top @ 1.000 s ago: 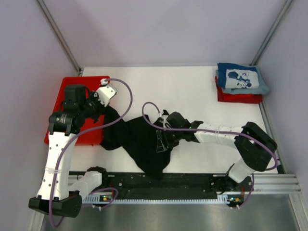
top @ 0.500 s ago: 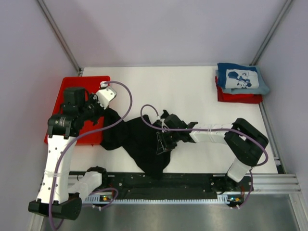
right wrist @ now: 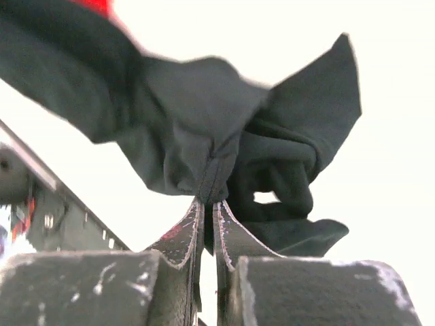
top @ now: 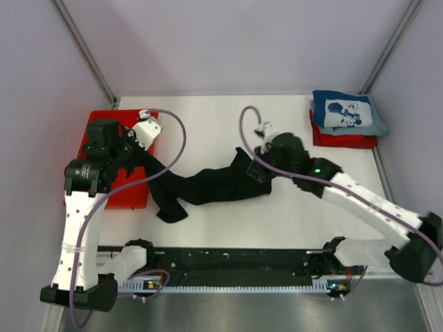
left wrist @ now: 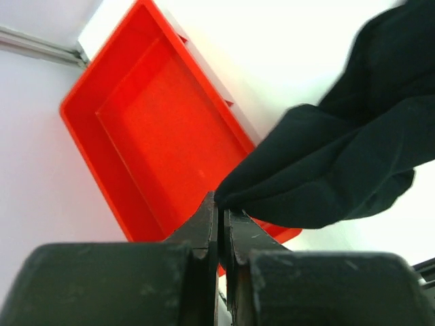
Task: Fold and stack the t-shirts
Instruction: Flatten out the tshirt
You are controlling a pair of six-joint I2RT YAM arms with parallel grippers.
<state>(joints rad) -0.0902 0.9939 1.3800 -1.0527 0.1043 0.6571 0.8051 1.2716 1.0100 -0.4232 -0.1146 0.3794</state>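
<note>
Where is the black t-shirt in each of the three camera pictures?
Top external: black t-shirt stretched left to right across mid-picture.
Left wrist: black t-shirt fills the right half, pinched by the left gripper.
Right wrist: black t-shirt bunched at centre, pinched by the right gripper.
Shared landmark: red tray, left in top view, upper left in left wrist view.

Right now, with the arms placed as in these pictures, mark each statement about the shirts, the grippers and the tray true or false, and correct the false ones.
1. The left gripper and the right gripper are each shut on the black t-shirt. True.
2. The black t-shirt lies neatly folded. False: it is rumpled and stretched out between the two grippers.
3. The blue t-shirt lies on top of the red t-shirt. True.
4. The red tray touches those two shirts. False: the red tray is at the left edge of the table; they lie at its far right corner.
</note>
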